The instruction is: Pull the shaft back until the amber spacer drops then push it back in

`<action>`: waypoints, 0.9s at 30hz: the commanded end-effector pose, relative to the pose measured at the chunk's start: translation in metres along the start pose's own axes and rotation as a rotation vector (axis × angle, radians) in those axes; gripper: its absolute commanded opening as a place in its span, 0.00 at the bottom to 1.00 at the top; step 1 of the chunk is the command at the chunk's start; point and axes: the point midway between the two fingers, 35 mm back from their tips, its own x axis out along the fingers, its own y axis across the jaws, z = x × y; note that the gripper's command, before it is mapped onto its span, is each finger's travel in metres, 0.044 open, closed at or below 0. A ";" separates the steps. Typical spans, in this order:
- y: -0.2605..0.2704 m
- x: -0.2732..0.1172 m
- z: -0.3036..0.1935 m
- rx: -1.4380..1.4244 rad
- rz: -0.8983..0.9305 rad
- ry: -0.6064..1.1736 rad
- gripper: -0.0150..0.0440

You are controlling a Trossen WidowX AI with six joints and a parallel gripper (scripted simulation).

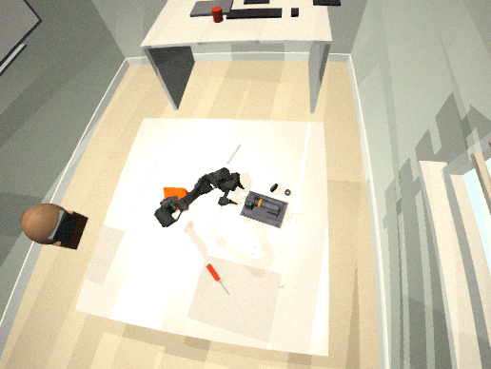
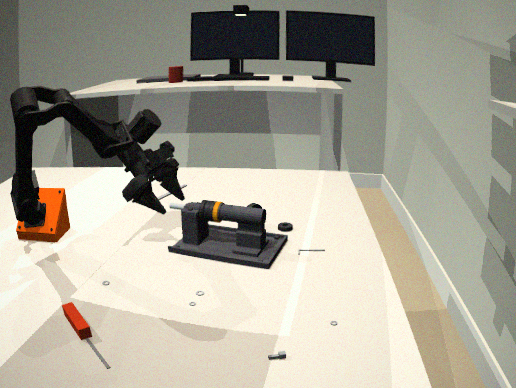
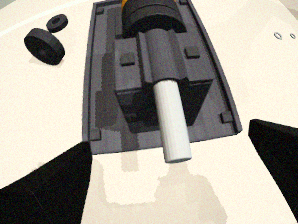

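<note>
In the wrist view the gripper (image 1: 240,196) (image 2: 174,205) (image 3: 173,139) stands wide and empty, fingers at nine and three o'clock of the bare shaft (image 2: 176,205) (image 3: 172,120), whose long axis runs six to just before twelve, towards the amber spacer (image 1: 260,203) (image 2: 215,211).

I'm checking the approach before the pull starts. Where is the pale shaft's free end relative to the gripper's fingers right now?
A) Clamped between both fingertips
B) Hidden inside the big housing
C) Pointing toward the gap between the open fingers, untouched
C: the shaft's end sticks out bare, with the gripper's fingers spread wide either side.
</note>
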 end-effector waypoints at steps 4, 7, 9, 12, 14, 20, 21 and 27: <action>-0.001 0.012 -0.002 -0.008 0.001 0.001 1.00; -0.001 0.014 -0.002 -0.008 0.000 0.000 1.00; -0.001 0.014 -0.002 -0.008 0.000 0.000 1.00; -0.001 0.014 -0.002 -0.008 0.000 0.000 1.00; -0.001 0.014 -0.002 -0.008 0.000 0.000 1.00; -0.001 0.014 -0.002 -0.008 0.000 0.000 1.00; -0.001 0.014 -0.002 -0.008 0.000 0.000 1.00; -0.001 0.014 -0.002 -0.008 0.000 0.000 1.00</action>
